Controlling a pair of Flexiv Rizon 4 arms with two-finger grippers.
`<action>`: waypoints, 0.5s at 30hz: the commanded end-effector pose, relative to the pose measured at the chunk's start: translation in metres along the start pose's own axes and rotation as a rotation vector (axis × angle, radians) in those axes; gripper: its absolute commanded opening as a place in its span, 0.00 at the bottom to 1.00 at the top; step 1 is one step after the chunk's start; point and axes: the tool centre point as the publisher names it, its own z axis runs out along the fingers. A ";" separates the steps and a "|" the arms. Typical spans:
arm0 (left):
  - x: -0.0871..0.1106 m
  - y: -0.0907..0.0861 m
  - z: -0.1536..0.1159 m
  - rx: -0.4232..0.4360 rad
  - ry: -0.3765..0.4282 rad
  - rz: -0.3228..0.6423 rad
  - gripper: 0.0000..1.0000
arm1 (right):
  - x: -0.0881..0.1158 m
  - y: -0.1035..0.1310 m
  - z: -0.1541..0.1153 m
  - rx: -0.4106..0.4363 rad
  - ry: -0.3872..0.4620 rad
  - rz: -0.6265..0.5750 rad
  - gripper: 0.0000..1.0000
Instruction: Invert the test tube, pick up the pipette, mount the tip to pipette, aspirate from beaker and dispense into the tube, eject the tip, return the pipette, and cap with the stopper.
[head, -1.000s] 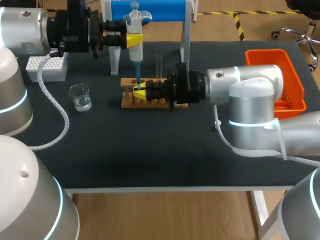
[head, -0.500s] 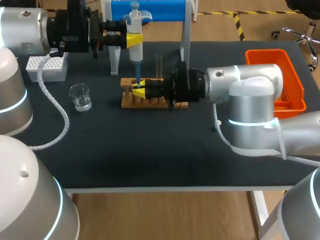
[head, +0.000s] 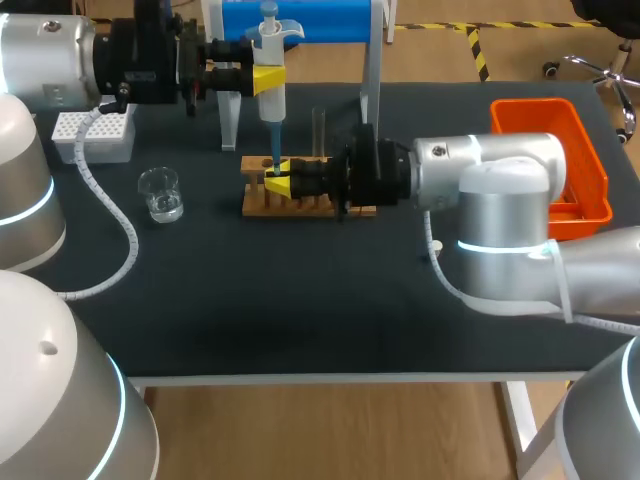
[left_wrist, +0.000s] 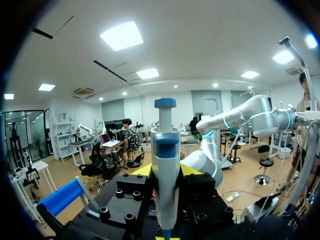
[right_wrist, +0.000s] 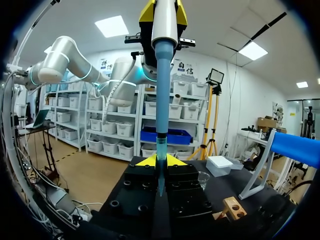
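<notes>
A: Left gripper (head: 268, 79), what's its state?
B: Clamped on the pipette (head: 271, 55), which is upright, high over the dark table (head: 300, 310). The tip (right_wrist: 160, 175) points down at the wooden rack (head: 300, 205).
A: What do we have around it?
B: Beaker (head: 160, 193) and white tip box (head: 95, 135) on our left, well apart from the rack. Blue stand (head: 320, 20) behind, orange bin (head: 590, 190) far right. Our right arm (head: 500, 190) lies across the rack's right half.
A: Right gripper (head: 279, 180)?
B: At the rack, around the tip. It is clamped. A test tube (head: 318, 125) stands upright just behind it.
</notes>
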 end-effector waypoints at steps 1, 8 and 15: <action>0.000 0.001 -0.001 0.000 0.001 0.000 0.00 | 0.003 0.002 -0.001 -0.004 -0.010 0.000 0.00; 0.000 0.001 -0.001 0.000 0.001 0.000 0.00 | 0.004 0.011 -0.002 -0.008 -0.006 -0.005 0.00; 0.000 0.001 -0.001 0.000 0.001 0.000 0.00 | 0.005 0.022 -0.004 -0.018 -0.009 -0.015 0.00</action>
